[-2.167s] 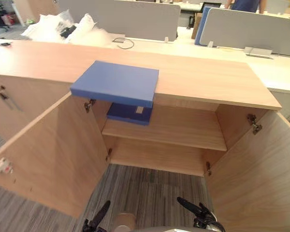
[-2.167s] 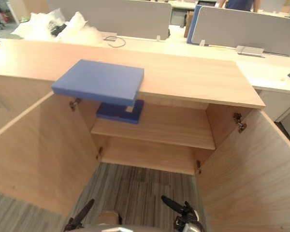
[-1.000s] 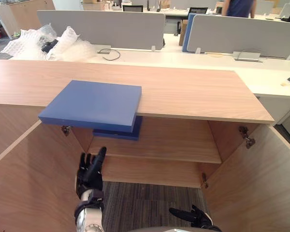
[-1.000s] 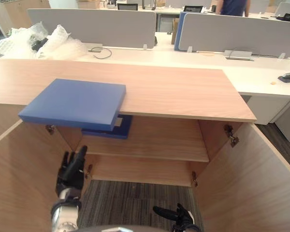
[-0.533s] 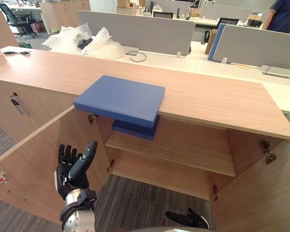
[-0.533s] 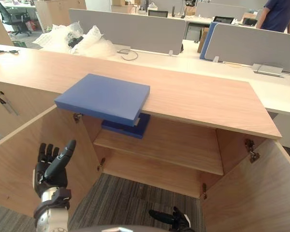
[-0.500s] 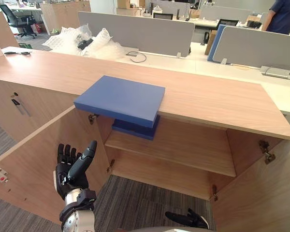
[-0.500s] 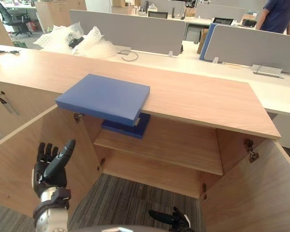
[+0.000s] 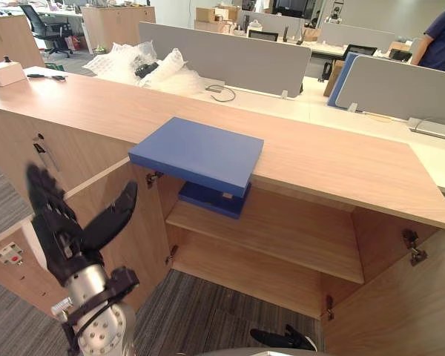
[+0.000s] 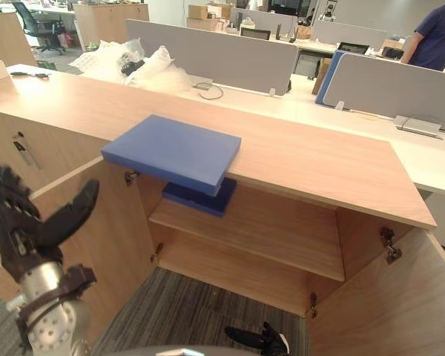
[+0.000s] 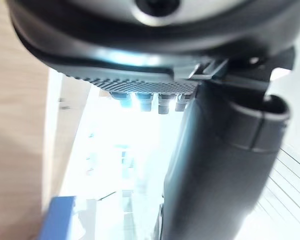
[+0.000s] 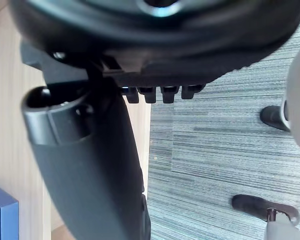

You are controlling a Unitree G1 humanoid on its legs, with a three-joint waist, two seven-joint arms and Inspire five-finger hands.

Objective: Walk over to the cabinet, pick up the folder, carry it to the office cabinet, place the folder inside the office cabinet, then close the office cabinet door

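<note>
A flat blue folder (image 9: 196, 152) lies on the wooden cabinet top (image 9: 341, 159), its near edge hanging out over the open cabinet. Under it, a darker blue folder (image 9: 213, 199) rests at the left end of the upper shelf (image 9: 297, 237). My left hand (image 9: 67, 230) is raised in front of the open left door (image 9: 137, 237), below and left of the folder, open with its fingers spread and holding nothing. A corner of the folder (image 11: 60, 215) shows past its thumb in the left wrist view. My right hand (image 9: 282, 340) hangs low over the carpet, open and holding nothing.
Both cabinet doors stand wide open; the right door (image 9: 400, 311) reaches toward me. Behind the cabinet are white desks with grey partitions (image 9: 230, 55) and bubble wrap (image 9: 144, 67); a white box (image 9: 4, 73) is on the wooden cabinet top at the far left. A person (image 10: 437, 37) stands at the back right.
My left hand has risen and come closer to the camera, with its fingers spread wider. The view has shifted a little. The folder and my right hand stay where they were.
</note>
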